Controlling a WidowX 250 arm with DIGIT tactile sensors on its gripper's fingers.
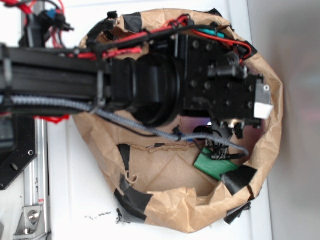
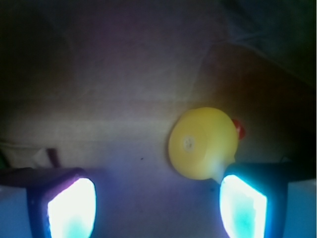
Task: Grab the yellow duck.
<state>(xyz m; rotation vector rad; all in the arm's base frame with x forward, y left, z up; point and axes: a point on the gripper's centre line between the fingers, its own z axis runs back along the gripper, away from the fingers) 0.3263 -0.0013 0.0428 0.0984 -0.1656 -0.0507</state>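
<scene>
The surface (image 1: 75, 165) is white and plain, with a strip of silver metal rail (image 1: 37, 200) along its left edge in the exterior view and a few dark specks near the bottom. On it sits a crumpled brown paper bag (image 1: 170, 200), its rim rolled down into a low ring and patched in several places with black tape (image 1: 132, 200). To the right of the bag the background is a pale grey blur; nothing more of the room can be made out.

The black robot arm (image 1: 55, 80) reaches from the left across the top half of the bag, trailing red and braided grey cables, and hides most of the bag's floor. Near the bag's lower right rim, a flat green block (image 1: 215, 166) lies on the paper, partly under the arm's wiring.

In the wrist view the tool (image 2: 157, 201) hangs low over the bag's brown paper floor with its two fingers (image 2: 72, 208) spread wide, their pads glaring white-blue from overexposure. It holds nothing. The yellow duck (image 2: 202, 143) lies on the bag's floor between the fingers, well over toward the finger on the right of the picture. Its rounded body nearly meets that finger's upper corner; whether they touch cannot be told. Its red-orange beak (image 2: 240, 130) points to the right, toward the bag's dark wall. The duck is hidden in the exterior view.
</scene>
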